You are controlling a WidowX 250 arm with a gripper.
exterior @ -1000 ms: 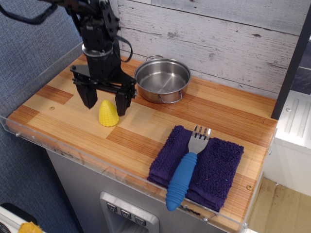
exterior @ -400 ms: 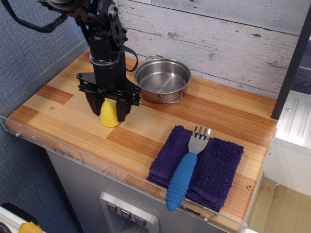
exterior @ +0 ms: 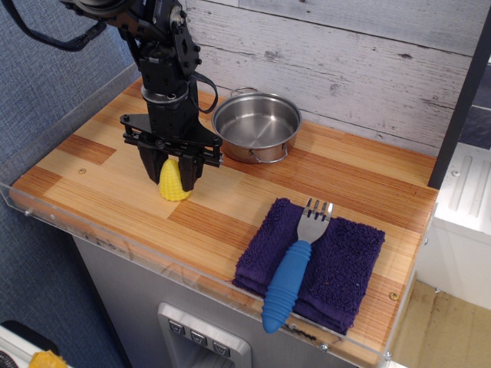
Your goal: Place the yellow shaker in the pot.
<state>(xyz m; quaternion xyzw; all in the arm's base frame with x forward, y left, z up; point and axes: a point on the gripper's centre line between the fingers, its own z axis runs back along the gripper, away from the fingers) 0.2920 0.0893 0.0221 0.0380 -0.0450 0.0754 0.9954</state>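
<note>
The yellow shaker [exterior: 172,182], a small bumpy cone, stands upright on the wooden counter left of centre. My black gripper [exterior: 169,175] comes straight down over it, with one finger pressed against each side, so it is shut on the shaker. The shaker's base still rests on the counter. The pot [exterior: 257,126], shallow shiny steel with wire loop handles, stands empty just to the right and behind the gripper, against the back wall.
A folded purple towel [exterior: 337,264] lies at the front right with a blue-handled fork [exterior: 290,282] on it. A clear plastic rim [exterior: 115,241] edges the counter's front and left. A whitewashed plank wall [exterior: 345,69] stands behind.
The gripper moved slightly down over the shaker, then its fingers closed in from wide apart until they touch the shaker's sides. The shaker and pot have not moved.
</note>
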